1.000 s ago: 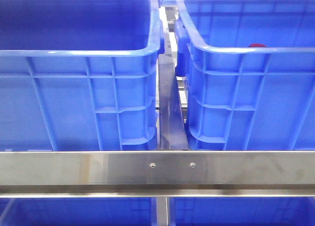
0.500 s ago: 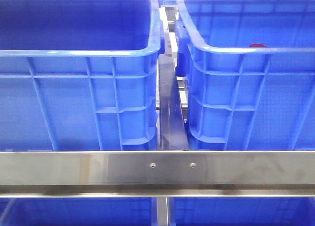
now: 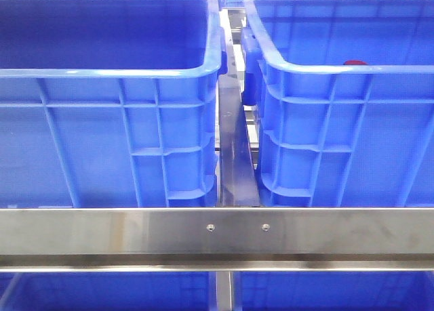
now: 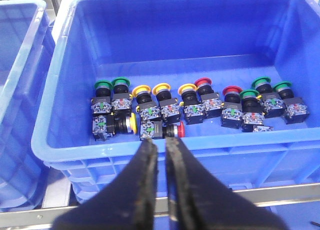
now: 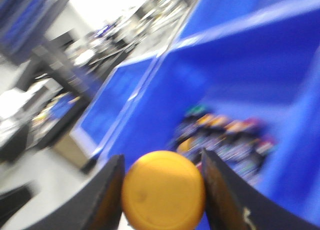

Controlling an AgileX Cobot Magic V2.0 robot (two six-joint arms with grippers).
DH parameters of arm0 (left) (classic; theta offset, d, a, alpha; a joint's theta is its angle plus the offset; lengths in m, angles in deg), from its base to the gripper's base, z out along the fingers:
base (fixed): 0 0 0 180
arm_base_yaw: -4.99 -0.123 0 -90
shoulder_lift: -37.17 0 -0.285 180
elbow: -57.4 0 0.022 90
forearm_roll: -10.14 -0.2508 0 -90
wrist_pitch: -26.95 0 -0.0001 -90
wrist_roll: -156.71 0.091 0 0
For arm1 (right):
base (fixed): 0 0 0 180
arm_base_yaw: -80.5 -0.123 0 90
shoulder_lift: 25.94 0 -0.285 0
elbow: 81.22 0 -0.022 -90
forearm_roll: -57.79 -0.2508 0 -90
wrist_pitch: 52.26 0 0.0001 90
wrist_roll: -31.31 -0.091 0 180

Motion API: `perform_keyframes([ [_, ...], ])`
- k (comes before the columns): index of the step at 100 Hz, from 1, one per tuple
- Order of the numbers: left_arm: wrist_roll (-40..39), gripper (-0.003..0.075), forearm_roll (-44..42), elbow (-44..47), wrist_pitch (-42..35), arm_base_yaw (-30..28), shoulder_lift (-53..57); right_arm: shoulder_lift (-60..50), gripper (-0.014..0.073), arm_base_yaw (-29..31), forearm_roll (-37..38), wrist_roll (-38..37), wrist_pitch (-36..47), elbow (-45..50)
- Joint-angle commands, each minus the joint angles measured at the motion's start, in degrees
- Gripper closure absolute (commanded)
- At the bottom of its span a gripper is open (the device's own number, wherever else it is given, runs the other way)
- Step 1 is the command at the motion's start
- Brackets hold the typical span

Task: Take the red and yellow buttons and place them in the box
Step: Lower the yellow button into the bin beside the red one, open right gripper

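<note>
- Front view: I see two big blue crates side by side behind a steel rail (image 3: 217, 233). Left crate (image 3: 108, 135) has dark smooth inner walls; the box (image 3: 346, 135) on the right has lighter panelled walls.
- One red cap (image 3: 354, 63) peeks just over the box's near rim. No arm shows in this view.
- Left wrist view: my left pincer (image 4: 161, 155) hangs above the near rim of a blue crate (image 4: 65, 79), fingers nearly together with a thin slit between, gripping nothing.
- That crate holds push-button units on its floor. By cap colour I count five green, four yellow, three red: twelve in all.
- Ten stand in a rough row; two lie on their sides nearer the pincer, one yellow-capped (image 4: 131, 124), one red-capped (image 4: 181, 130).
- Right wrist view, blurred: my right pincer (image 5: 162, 190) is clamped on one yellow button (image 5: 163, 190), cap facing the camera, held between both fingers.
- Past it, a smeared cluster of buttons (image 5: 225, 135) lies in a blue crate; I can't count them.
</note>
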Motion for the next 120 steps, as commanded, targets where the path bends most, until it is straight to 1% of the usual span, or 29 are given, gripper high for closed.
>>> perform_keyframes([
  [1,-0.65,0.0739,-0.34,-1.44,-5.16,-0.08,-0.45,-1.29,0.0498,3.25,-6.59,3.53,3.17,-3.29],
  [15,-0.65,0.0739,-0.34,-1.44,-5.39,-0.08,-0.45,-1.29,0.0498,8.27,-2.83,9.13,13.90,-5.51],
  [24,-0.65,0.0739,-0.34,-1.44,-5.52,-0.08,-0.45,-1.22,0.0498,10.47,-0.84,12.95,22.92,-6.25],
  [34,-0.65,0.0739,-0.44,-1.44,-5.53,-0.08,-0.45,-0.64,0.0498,11.46,-0.65,17.94,33.12,-6.34],
  [39,-0.65,0.0739,-0.44,-1.44,-5.75,-0.08,-0.45,0.26,0.0498,11.45,-0.65,20.58,36.96,-6.39],
  [48,-0.65,0.0739,-0.44,-1.44,-5.87,-0.08,-0.45,3.06,0.0498,11.45,-0.65,24.84,41.05,-6.61],
  [55,-0.65,0.0739,-0.44,-1.44,-5.94,-0.08,-0.45,6.01,0.0498,11.65,-0.65,26.65,43.15,-7.33],
  [68,-0.65,0.0739,-0.44,-1.44,-5.94,-0.08,-0.45,12.30,0.0498,12.69,-0.65,26.74,45.70,-10.24],
  [96,-0.65,0.0739,-0.44,-1.44,-5.94,-0.08,-0.45,23.24,0.0498,14.60,-0.65,26.74,45.37,-18.46],
  [120,-0.65,0.0739,-0.44,-1.44,-5.94,-0.08,-0.45,28.70,0.0498,14.67,-0.65,26.74,45.32,-23.04],
])
